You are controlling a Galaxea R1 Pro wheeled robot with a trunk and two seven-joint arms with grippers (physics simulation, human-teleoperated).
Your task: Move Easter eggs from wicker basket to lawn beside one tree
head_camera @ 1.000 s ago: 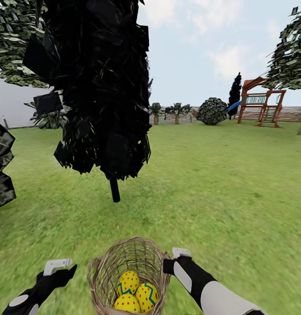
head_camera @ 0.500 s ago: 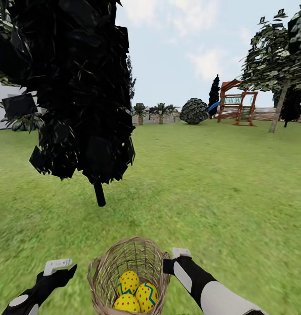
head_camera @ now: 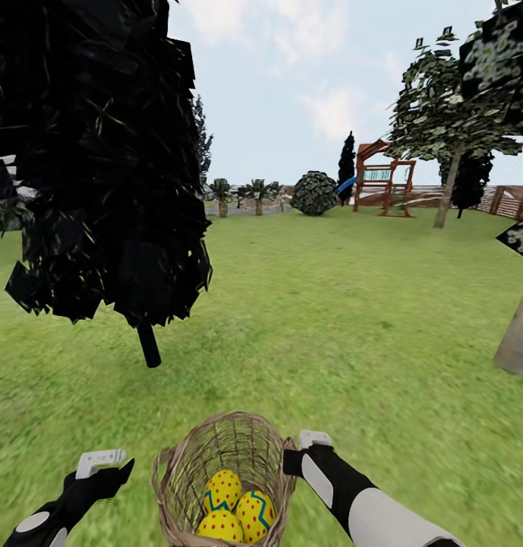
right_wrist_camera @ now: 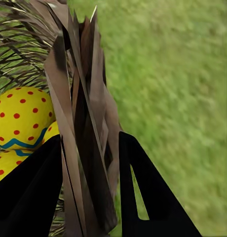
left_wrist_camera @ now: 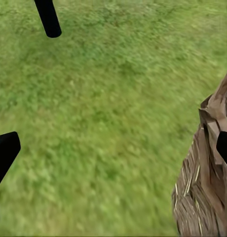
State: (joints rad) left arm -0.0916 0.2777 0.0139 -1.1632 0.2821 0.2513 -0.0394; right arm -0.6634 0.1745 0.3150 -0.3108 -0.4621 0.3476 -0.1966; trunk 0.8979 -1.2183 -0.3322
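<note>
Basket rim clamped in right tool, eggs inside; left tool released beside it.

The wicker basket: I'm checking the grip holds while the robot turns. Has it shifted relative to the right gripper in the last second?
No. The wicker basket sits at the same spot beside the right gripper; just the background slid left, so the camera turned.

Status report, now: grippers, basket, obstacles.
Right gripper shut on wicker basket rim; left gripper open beside it. Three Easter eggs inside. Dark tree ahead-left; grey trunk right.
</note>
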